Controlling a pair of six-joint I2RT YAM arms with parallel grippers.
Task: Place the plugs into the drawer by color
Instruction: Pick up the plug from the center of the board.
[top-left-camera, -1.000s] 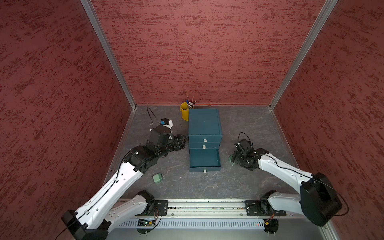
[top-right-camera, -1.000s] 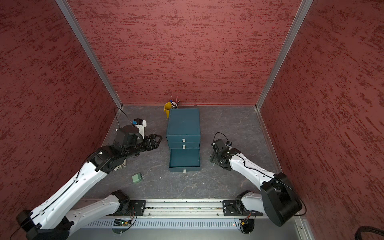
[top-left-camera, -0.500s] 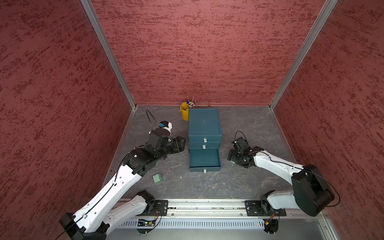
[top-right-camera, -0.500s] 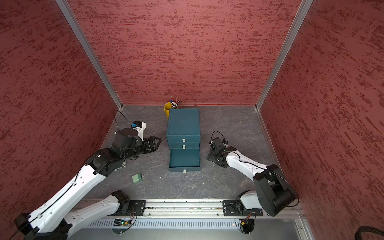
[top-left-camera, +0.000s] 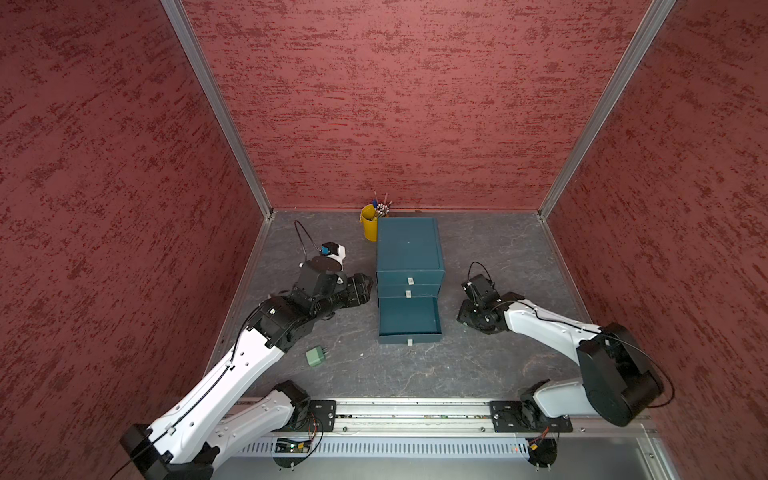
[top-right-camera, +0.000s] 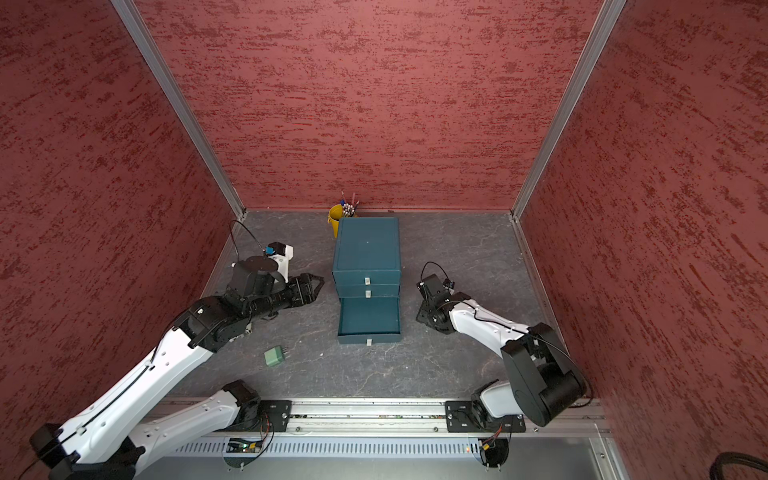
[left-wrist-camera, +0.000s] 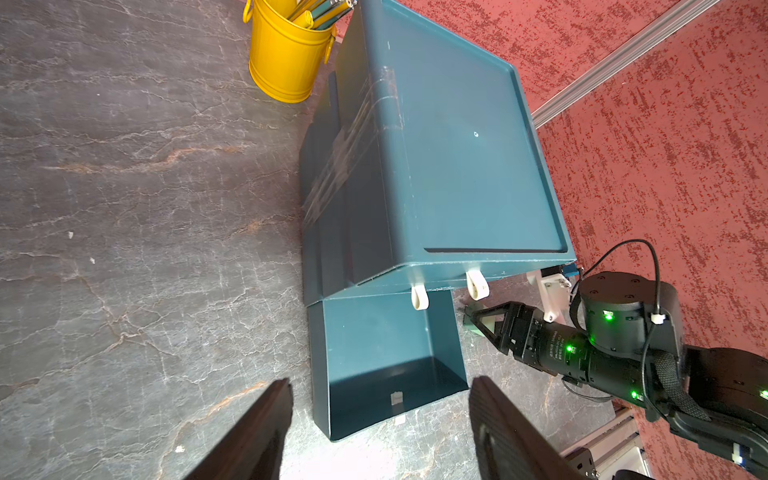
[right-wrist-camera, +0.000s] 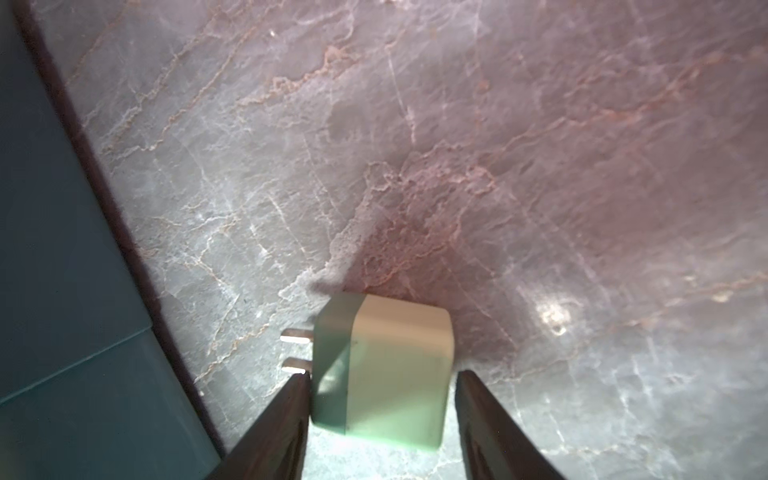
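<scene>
**A:** Where's the plug the right arm is going for?

**B:** The mint-green plug (right-wrist-camera: 399, 353) lies on the counter (right-wrist-camera: 540, 166) just beside the chest of drawers (top-left-camera: 409, 249). Its prongs (right-wrist-camera: 295, 334) point toward the chest. The right pincer (right-wrist-camera: 383, 374) straddles it, open. One finger is at the pronged face and the other has a sliver of gap.

**A:** How will it handle?

**B:** I'd judge it light and rigid, with a smooth plastic shell, so slippery rather than fragile. The flat opposite faces are the place to hold it. The near finger should land on the body below the prongs, not on them, or the cube may twist out.

**A:** And the arms?

**B:** The right arm reaches low over the counter. Its wrist is bent down so the pincer points at the surface beside the pulled-out bottom drawer (top-left-camera: 409, 320), which looks empty. The left arm stretches to the chest's other side, and the left pincer (left-wrist-camera: 378, 380) is open and holds nothing. A second mint-green plug (top-left-camera: 316, 356) lies on the counter near that arm's forearm, apart from the chest.
</scene>
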